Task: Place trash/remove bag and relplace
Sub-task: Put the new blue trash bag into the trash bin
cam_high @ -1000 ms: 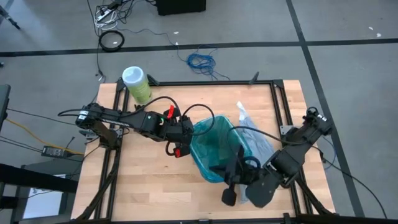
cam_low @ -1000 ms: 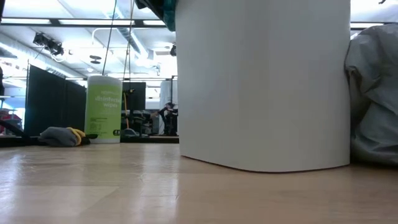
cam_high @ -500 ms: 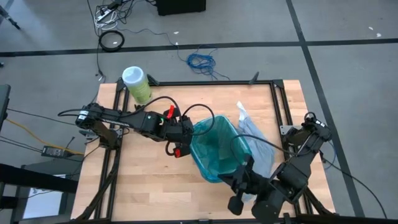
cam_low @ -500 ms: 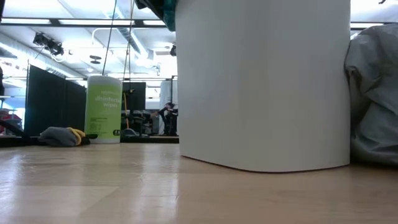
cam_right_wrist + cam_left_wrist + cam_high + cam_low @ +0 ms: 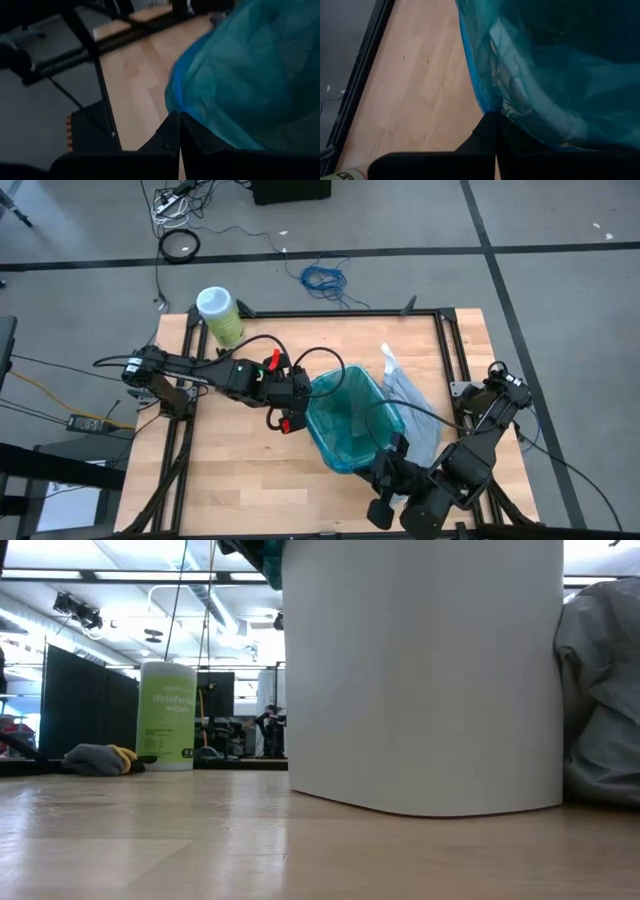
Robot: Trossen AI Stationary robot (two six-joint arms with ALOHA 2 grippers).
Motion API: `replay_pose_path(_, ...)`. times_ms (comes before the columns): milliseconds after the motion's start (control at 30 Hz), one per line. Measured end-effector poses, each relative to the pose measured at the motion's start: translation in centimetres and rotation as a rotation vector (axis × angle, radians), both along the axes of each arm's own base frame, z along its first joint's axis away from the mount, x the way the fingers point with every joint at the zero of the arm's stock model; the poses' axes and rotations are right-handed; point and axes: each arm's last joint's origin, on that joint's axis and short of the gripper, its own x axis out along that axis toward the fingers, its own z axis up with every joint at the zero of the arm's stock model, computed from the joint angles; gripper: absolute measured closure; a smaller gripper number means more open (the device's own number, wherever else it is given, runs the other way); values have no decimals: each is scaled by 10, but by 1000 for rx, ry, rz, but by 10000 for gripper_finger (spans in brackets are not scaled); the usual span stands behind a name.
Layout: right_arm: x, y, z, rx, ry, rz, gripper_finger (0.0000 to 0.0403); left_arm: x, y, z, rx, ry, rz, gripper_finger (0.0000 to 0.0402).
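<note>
Bin [image 5: 350, 420] mid-table, grey bag [image 5: 410, 405] beside, bare wood [image 5: 230, 480] left

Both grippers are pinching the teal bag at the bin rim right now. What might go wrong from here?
1. The left gripper and right gripper are shut on thin film of the teal bag; pulling apart may tear it or let it slip.
2. The white bin stands unheld, so a sideways tug might tip it.
3. The grey bag lies against the bin and may snag.

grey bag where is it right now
In the high view the grey bag lies on the table's right side, against the bin with the teal liner.
</note>
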Motion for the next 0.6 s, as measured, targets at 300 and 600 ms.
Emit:
replay_pose_path(300,-2,-2,-3,0,55,13,403,0,0,0,-10,-9,14,400)
replay_pose_path(600,3,-10,-11,-17,108,8,403,2,-1,1,-46,-52,65,400)
